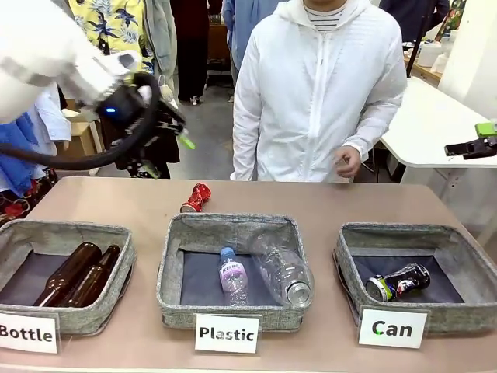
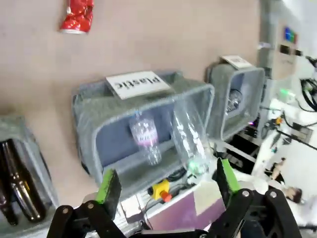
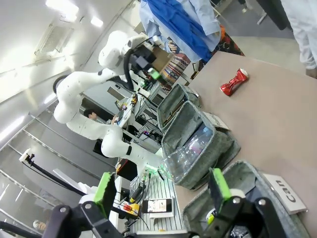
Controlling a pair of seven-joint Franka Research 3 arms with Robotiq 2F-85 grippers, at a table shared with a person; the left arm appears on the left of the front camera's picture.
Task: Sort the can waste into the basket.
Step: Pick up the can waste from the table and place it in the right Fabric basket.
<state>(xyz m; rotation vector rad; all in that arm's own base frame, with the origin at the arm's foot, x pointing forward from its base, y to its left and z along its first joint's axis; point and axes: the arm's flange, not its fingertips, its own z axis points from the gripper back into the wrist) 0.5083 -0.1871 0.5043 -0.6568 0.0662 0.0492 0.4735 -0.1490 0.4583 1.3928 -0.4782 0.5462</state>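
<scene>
A shiny red crushed can (image 1: 196, 197) lies on the brown table behind the middle basket; it also shows as the red can (image 2: 77, 15) and the red can (image 3: 233, 83). A dark crushed can (image 1: 397, 282) with a green and silver end lies inside the grey basket (image 1: 458, 315) carded "Can" at the right. My left gripper (image 1: 171, 155) hangs open in the air above the table's far left, holding nothing; its green pads (image 2: 110, 186) stand wide apart. My right gripper (image 1: 481, 138) is open and empty, high off the table's right edge, beyond the Can basket (image 3: 237, 198).
The middle "Plastic" basket (image 1: 167, 272) holds clear plastic bottles. The left "Bottle" basket (image 1: 116, 287) holds brown glass bottles. A person in a white jacket stands at the far side, one hand (image 1: 349, 162) near the table edge. Bare table lies around the red can.
</scene>
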